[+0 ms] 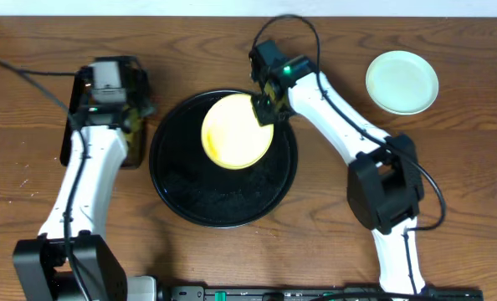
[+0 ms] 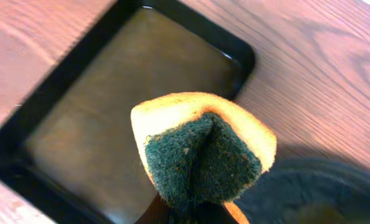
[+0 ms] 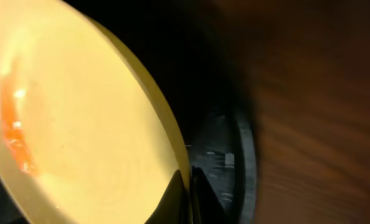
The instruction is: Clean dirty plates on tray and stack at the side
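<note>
The pale yellow round plate (image 1: 237,131), smeared with orange sauce, is hanging over the large round black tray (image 1: 223,205), its rim pinched by the right gripper (image 1: 265,107). A pale mint round plate (image 1: 402,81) is lying well apart on the wooden table (image 1: 449,167). The left gripper (image 2: 191,214) is clenching a yellow-and-green sponge (image 2: 200,152) above a rectangular black tray (image 2: 79,124).

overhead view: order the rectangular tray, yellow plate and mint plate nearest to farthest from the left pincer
1. rectangular tray, far left, directly under it
2. yellow plate, centre, over the round tray
3. mint plate, far right, on the bare table
</note>
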Tool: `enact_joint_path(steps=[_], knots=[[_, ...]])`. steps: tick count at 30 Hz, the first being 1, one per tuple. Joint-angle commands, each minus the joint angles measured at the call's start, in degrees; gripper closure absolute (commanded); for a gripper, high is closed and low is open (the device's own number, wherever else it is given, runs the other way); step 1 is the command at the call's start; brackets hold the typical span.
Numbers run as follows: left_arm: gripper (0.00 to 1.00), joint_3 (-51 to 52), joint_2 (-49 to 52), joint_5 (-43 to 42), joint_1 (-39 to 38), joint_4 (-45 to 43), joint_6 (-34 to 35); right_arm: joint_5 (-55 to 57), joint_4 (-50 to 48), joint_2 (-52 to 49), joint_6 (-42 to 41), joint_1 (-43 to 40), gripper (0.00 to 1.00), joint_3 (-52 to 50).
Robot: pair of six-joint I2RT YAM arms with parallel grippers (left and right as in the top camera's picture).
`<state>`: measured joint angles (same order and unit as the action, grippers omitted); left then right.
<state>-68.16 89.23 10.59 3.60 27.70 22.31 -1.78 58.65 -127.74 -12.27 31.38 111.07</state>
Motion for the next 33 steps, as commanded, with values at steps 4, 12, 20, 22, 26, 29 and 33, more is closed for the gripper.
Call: enact_joint_path(steps=[4,12,20,22,26,29,33], knots=[[0.92,0.07,1.05,-1.62,8.33,-2.36,-6.64,15.21,4.37,5.25,4.57,2.93,0.99,7.13],[0.93,0.07,6.56,-1.64,12.41,-5.68,-9.27,38.93,4.42,5.38,8.61,10.38,0.99,9.07],[0.93,0.07,12.35,-4.33,15.98,-6.84,-9.42,63.91,1.18,5.38,13.92,20.92,0.99,9.07],[0.92,0.07,12.35,-5.97,16.52,-6.93,-9.44,66.18,-0.35,5.38,16.20,22.10,0.99,9.07],[0.93,0.07,12.37,-6.16,16.92,-6.82,-9.44,69.53,-3.13,5.38,21.88,23.89,0.99,9.07],[0.92,0.07,12.37,-6.16,16.92,-6.60,-9.44,70.38,-4.50,5.38,25.14,24.85,0.99,9.07],[0.93,0.22,12.37,-6.14,16.92,-6.34,-9.44,70.40,-4.55,5.38,26.86,25.53,0.99,9.07]])
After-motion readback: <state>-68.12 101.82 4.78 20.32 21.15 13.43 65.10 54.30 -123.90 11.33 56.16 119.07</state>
